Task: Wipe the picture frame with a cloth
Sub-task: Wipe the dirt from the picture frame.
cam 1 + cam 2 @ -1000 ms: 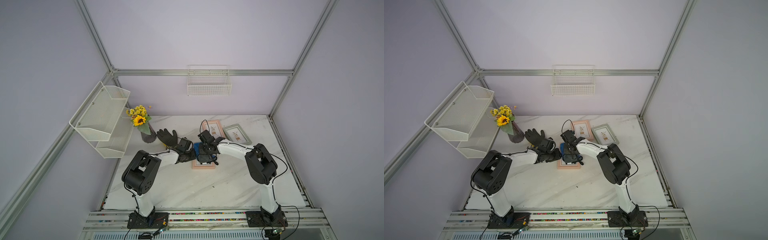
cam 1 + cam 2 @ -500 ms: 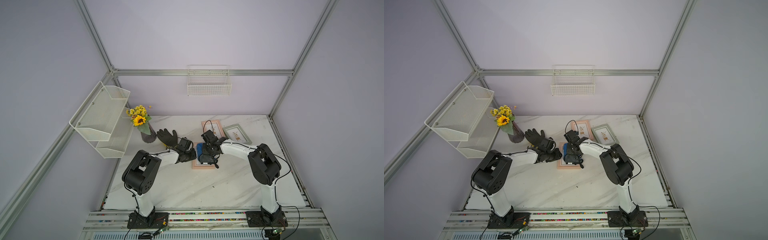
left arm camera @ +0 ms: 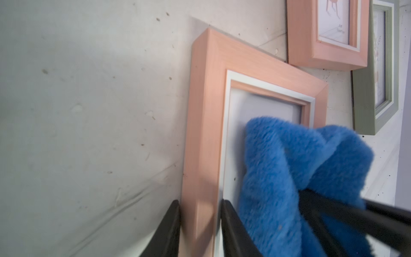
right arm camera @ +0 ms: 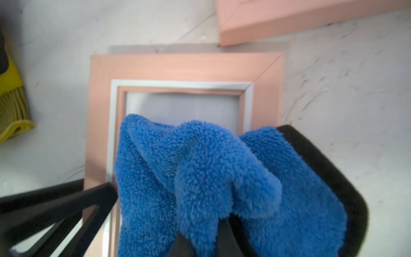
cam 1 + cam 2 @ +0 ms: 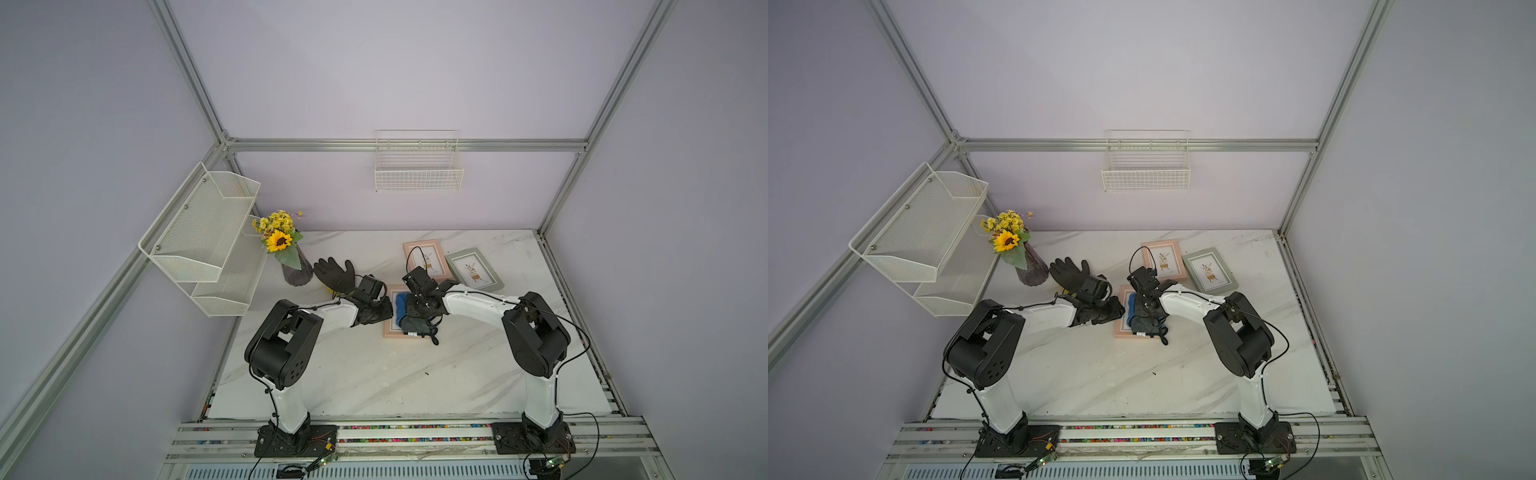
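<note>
One soft blue microfibre cloth (image 4: 200, 178), bunched, on glass of pink wooden picture frame (image 3: 206, 111); I see right gripper (image 4: 206, 238) pinched shut on it. Left gripper (image 3: 200, 207) clamps frame's side rail. Black work glove (image 5: 334, 272) beside frame.

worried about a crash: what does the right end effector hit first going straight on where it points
Likely the pink frame's glass; the cloth held by the right end effector is bunched between, depth unclear.

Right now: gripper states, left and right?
Left gripper: closed on one rail of the picture frame.
Right gripper: closed, holding the cloth.
</note>
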